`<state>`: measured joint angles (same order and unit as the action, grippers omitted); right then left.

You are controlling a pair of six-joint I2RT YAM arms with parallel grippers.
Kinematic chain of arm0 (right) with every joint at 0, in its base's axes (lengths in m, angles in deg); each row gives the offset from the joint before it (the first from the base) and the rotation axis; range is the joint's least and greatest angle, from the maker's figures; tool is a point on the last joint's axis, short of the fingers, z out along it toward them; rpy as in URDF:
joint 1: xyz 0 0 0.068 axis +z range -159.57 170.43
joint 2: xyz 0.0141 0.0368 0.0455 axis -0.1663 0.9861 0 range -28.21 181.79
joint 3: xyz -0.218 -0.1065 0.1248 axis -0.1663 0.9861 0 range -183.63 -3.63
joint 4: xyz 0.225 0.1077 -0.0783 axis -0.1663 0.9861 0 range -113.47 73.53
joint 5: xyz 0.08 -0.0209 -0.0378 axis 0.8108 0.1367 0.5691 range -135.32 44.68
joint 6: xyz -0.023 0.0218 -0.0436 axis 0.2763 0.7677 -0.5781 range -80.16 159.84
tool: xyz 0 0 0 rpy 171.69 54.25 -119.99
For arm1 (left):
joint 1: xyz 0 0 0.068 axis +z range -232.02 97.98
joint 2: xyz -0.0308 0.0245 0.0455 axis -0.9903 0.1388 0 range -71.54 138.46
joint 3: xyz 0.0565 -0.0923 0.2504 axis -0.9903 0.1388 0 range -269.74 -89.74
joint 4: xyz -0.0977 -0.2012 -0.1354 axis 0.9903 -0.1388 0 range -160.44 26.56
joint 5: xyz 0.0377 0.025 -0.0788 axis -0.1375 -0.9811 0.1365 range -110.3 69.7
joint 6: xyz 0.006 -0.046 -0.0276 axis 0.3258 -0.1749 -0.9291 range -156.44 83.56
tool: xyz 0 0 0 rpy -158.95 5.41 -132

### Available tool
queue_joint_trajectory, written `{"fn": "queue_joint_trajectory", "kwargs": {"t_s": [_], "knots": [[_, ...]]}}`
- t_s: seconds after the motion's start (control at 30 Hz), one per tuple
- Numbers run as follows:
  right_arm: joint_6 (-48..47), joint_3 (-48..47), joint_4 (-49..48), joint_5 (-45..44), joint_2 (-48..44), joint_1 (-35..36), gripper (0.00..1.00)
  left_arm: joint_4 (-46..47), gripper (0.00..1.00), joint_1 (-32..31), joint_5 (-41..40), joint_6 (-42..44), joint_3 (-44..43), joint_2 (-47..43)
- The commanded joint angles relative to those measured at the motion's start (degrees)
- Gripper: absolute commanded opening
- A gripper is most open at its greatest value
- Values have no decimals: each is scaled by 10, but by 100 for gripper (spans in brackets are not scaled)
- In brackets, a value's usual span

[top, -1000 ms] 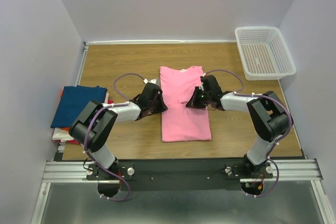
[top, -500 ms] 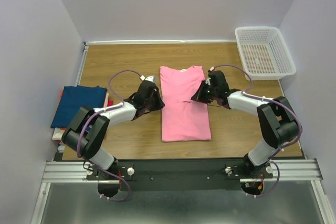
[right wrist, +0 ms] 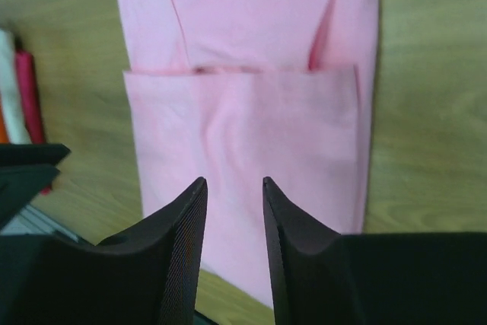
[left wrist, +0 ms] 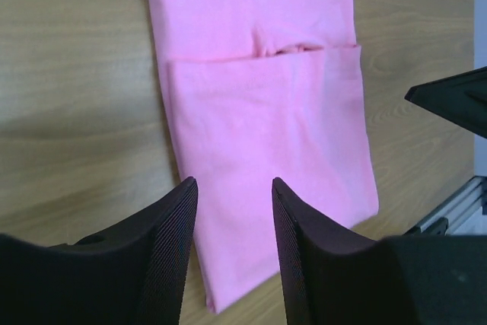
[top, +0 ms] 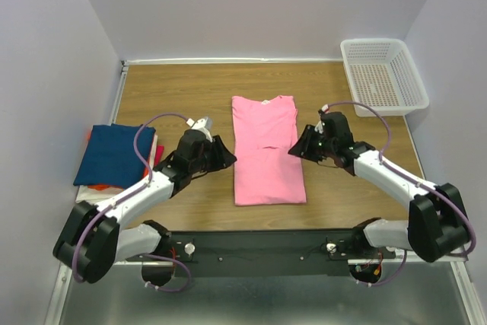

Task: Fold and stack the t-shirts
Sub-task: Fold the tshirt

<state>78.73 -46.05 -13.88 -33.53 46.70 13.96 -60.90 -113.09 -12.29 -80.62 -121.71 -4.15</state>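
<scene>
The bright pink t-shirt (top: 265, 150) lies flat mid-table as a narrow lengthwise strip, sides folded in, with a cloth edge across its middle. My left gripper (top: 226, 159) hovers just off its left edge, open and empty; in the left wrist view (left wrist: 234, 184) the pink t-shirt (left wrist: 259, 97) lies beyond the fingers. My right gripper (top: 294, 150) stands at its right edge, open and empty; the right wrist view (right wrist: 234, 182) looks over the pink t-shirt (right wrist: 251, 112). A dark blue t-shirt (top: 112, 154) tops a folded stack at the left, red and orange cloth (top: 93, 189) beneath.
A white mesh basket (top: 384, 74) sits at the back right corner. Walls close in the table on the left, back and right. The metal rail (top: 266, 247) with the arm bases runs along the near edge. The stack's red edge (right wrist: 27, 85) shows in the right wrist view.
Both grippers went from shut to open and drew back outward off the pink t-shirt. Both arms rose higher over the table. The shirt stays in place.
</scene>
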Motion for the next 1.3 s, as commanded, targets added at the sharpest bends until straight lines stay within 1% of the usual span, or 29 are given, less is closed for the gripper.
{"fn": "queue_joint_trajectory", "kwargs": {"t_s": [0.0, 0.03, 0.13, 0.3, 0.43, 0.5, 0.6, 0.93, 1.0, 1.03, 1.1, 1.27], "knots": [[9, 47, 72, 44, -50, -1, 45, -50, 52, -16, 26, -34, 49, -68], [12, 67, 79, 53, -72, -1, 49, -55, 52, -21, 30, -40, 58, -79], [17, 93, 110, 56, -112, 0, 52, -62, 52, -47, 44, -68, 93, -111], [33, 148, 149, 70, -143, -1, 52, -63, 52, -102, 60, -104, 127, -113], [41, 188, 168, 72, -156, -1, 51, -63, 51, -122, 65, -124, 143, -109], [48, 211, 167, 77, -166, -1, 50, -60, 51, -125, 66, -126, 148, -106], [57, 223, 167, 71, -173, -1, 49, -60, 50, -128, 68, -123, 149, -97], [67, 216, 163, 57, -182, -1, 48, -29, 49, -131, 54, -125, 164, -58], [68, 217, 162, 53, -181, -1, 48, -28, 45, -131, 53, -125, 168, -53], [69, 217, 160, 51, -181, -1, 48, -21, 42, -131, 51, -125, 168, -52], [72, 218, 154, 45, -179, -1, 43, -15, 41, -131, 47, -124, 168, -51], [75, 219, 139, 36, -174, -1, 43, -12, 42, -131, 41, -123, 169, -50]]}}
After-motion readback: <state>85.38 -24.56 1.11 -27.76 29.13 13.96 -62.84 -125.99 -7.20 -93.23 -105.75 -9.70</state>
